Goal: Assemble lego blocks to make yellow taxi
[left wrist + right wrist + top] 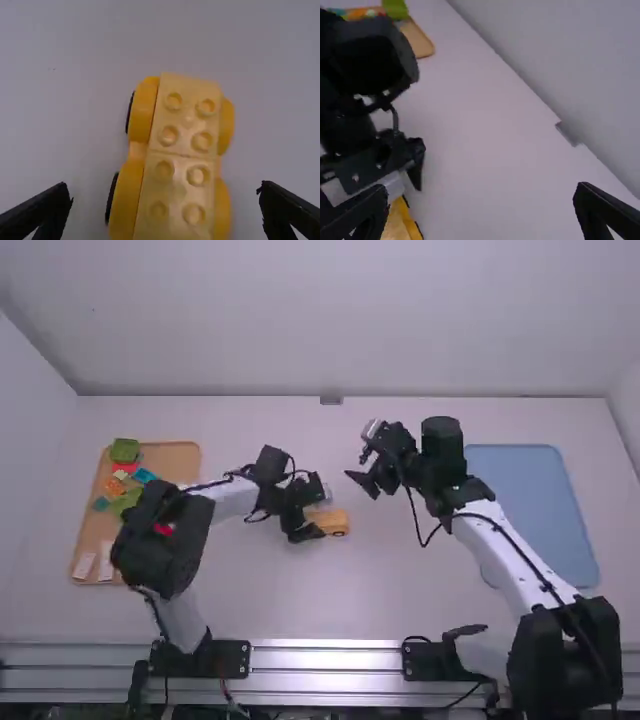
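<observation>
One yellow car (182, 155) stands on the white surface (300, 590), between the two arms and at the left tool (318, 515). Its top bears two pale yellow sections with four studs each, eight studs in all. Four rounded yellow wheel covers show, two along each side, and two black tyres can be made out on one side. The left tool is released, its two fingers well apart, with the car between them in its wrist view and a gap on either side. The right tool (357, 466) is released too, two fingers spread wide, above the surface near the car. A small pale piece (395, 185) shows by the left tool; I cannot tell what it is.

Two trays lie on the surface, one on each side. The wooden tray (190, 455), at the left, holds two green blocks (125, 450), two red pieces (125, 468), one orange block (115, 486), one bright blue block (143, 476), one teal block (101, 503) and two white pieces (84, 565) near its close edge. The left arm (165, 540) covers part of this tray, so the full count is uncertain. The blue tray (535, 520) lies at the right, partly behind the right arm (510, 560).
</observation>
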